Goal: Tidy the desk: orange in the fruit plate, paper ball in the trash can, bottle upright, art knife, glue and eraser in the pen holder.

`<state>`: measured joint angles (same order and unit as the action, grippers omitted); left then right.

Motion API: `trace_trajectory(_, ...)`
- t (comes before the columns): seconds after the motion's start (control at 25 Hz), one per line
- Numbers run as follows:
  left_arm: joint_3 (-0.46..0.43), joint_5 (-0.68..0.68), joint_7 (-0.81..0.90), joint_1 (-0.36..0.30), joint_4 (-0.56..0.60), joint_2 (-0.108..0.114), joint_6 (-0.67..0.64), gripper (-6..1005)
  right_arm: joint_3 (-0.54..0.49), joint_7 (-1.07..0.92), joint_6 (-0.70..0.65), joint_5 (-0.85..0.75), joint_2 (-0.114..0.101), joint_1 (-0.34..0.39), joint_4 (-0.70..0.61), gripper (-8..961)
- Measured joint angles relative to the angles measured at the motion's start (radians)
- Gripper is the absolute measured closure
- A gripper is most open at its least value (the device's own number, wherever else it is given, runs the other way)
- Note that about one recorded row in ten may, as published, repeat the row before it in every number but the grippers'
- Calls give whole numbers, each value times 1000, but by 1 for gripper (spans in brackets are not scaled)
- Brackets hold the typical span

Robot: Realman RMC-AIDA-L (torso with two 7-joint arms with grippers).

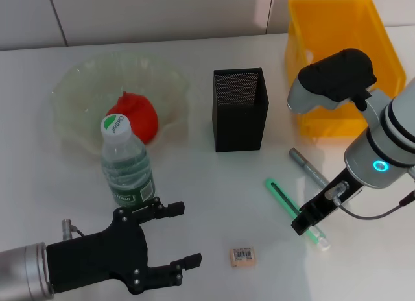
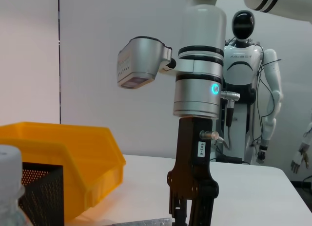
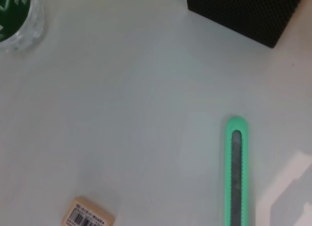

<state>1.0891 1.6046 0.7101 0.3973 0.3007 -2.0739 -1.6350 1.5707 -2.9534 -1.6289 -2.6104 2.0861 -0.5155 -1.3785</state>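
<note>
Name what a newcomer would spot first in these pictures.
Probably the yellow bin at the far right, and the orange in the glass plate at far left. Next, the right hand over the green knife, and the open left hand near the upright bottle.

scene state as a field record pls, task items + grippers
orange: in fruit plate
bottle: upright, in front of the plate
pen holder: mid-table, contents not visible
trash can: far right
eraser: on table, near edge
art knife: green, lying on table
grey pen-like item: lying beside knife
paper ball: not visible
left gripper: open, beside bottle
right gripper: low over knife
</note>
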Motion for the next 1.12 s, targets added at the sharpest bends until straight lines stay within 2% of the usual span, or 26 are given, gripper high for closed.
trace_trajectory(0.64, 0, -1, 0, -5, -2, 0, 0, 200, 21, 4, 21, 0, 0, -19, 48, 512)
trace_trajectory(1.12, 0, 2, 0, -11, -2, 0, 20, 201, 23, 2, 24, -2, -1, -40, 85, 722)
